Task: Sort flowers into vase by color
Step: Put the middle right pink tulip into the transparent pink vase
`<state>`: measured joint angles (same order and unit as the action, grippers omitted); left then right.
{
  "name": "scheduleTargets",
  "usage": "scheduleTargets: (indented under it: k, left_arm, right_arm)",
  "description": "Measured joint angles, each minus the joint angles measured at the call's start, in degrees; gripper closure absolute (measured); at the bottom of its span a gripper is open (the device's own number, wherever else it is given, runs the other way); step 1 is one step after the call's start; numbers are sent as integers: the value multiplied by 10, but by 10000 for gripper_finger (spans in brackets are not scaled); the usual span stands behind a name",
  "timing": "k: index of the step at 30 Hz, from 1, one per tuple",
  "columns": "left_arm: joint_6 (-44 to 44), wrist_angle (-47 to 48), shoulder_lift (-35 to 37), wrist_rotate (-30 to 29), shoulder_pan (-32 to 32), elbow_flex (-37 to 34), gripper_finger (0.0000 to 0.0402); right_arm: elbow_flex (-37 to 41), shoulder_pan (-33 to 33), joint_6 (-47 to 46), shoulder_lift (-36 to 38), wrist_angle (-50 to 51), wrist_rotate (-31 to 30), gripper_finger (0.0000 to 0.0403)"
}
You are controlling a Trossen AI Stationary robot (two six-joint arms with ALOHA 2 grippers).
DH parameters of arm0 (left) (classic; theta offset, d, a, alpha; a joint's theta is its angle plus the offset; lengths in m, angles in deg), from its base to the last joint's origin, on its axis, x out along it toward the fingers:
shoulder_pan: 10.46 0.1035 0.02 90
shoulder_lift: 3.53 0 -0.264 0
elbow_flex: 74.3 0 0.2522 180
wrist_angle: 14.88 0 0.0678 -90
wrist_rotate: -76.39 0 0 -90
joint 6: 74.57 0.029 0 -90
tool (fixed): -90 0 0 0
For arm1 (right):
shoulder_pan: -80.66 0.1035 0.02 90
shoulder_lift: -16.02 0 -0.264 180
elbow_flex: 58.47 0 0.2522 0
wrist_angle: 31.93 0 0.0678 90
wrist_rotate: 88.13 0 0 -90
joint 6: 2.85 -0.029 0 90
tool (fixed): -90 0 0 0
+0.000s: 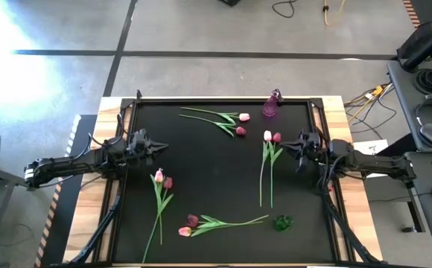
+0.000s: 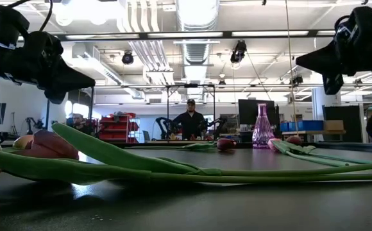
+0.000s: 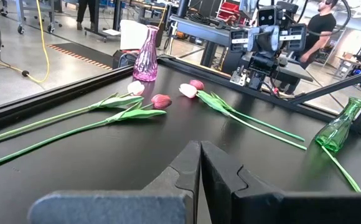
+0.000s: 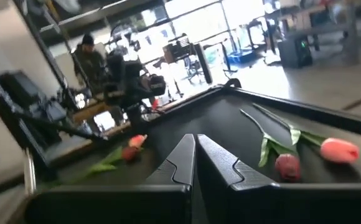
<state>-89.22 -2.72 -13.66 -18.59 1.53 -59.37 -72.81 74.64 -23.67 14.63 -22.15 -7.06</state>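
Tulips lie flat on the black mat in four pairs, each with one pale pink and one dark magenta head. One pair is near the far edge, one in front of the right gripper, one left of centre, and one near the front. A purple vase stands at the far edge and a green vase near the front right. My left gripper hovers shut at the mat's left side. My right gripper hovers shut at the right side.
The mat has a raised black frame around it, set on a wooden table. The middle of the mat between the grippers carries no flowers. A person stands in the room far behind the table.
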Motion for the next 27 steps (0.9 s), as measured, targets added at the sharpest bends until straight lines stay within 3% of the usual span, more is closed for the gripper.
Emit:
scheduleTargets:
  k: [4,13,19,23,27]
  left_arm:
    - [0,0,0,0,0,0,402]
    - [0,0,0,0,0,0,402]
    - [0,0,0,0,0,0,402]
    - [0,0,0,0,0,0,402]
    - [0,1,0,0,0,0,402]
  right_arm:
    - [0,0,-57,2,-31,-1,394]
    - [-1,0,-85,-6,-77,9,394]
    - [-67,1,-261,-83,84,-58,378]
    - [-128,1,-325,-179,209,-78,344]
    - [-187,1,-387,-287,273,-75,303]
